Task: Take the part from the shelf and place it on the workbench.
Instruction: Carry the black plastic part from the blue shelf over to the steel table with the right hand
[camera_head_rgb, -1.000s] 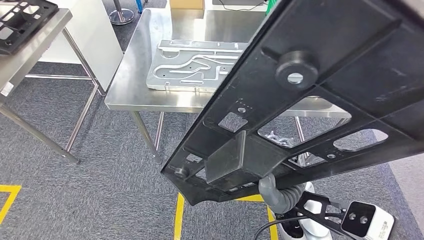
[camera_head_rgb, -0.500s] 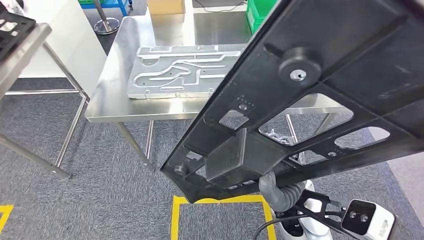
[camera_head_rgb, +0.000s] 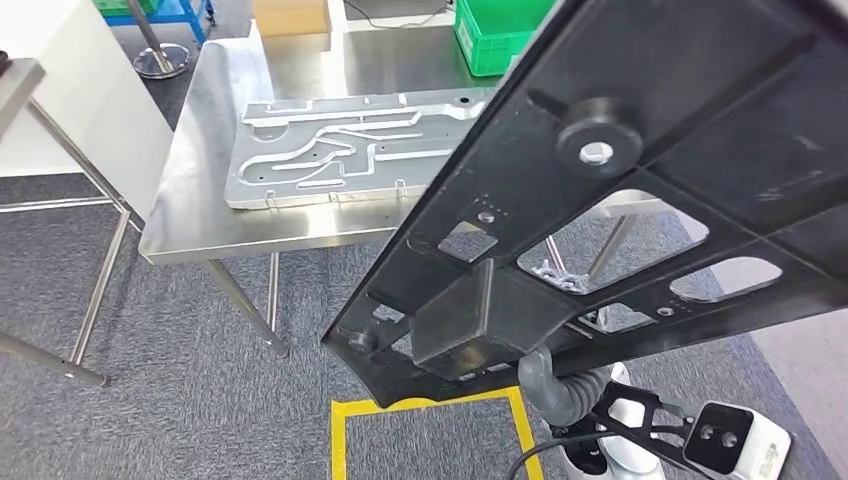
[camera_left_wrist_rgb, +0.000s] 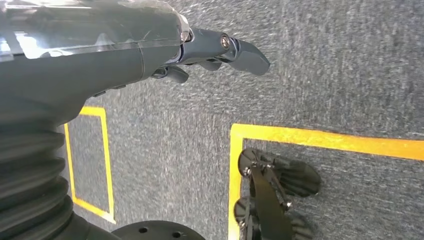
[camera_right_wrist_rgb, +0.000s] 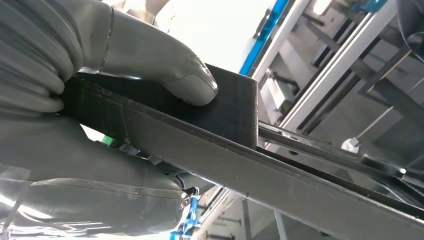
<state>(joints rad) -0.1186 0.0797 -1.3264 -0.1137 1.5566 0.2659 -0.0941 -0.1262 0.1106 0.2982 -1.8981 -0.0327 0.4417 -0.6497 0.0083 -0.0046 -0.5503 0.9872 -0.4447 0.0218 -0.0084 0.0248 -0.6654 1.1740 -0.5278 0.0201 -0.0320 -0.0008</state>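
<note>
A large black flat part (camera_head_rgb: 640, 200) with cutouts and a round boss is held high and tilted, close to my head camera. My right hand (camera_right_wrist_rgb: 100, 100) grips it from below, the thumb pressed on a black block on the part (camera_right_wrist_rgb: 240, 160); its grey ribbed wrist (camera_head_rgb: 560, 385) shows under the part. The steel workbench (camera_head_rgb: 190, 230) stands ahead and to the left, beyond the part's lower end. My left hand (camera_left_wrist_rgb: 150, 55) hangs over the grey carpet with fingers loosely extended and nothing in them.
A silver machined plate (camera_head_rgb: 340, 160) lies on the workbench. A green crate (camera_head_rgb: 495, 40) and a cardboard box (camera_head_rgb: 290, 15) sit at its far side. A white cabinet (camera_head_rgb: 60, 90) and another table's legs (camera_head_rgb: 100, 270) stand at the left. Yellow floor tape (camera_head_rgb: 430, 410) lies below.
The whole scene has slid left and down as my camera moved; the shelf corner at the left is still partly in the picture. The part stays in my right hand's grip, unchanged in the picture.
</note>
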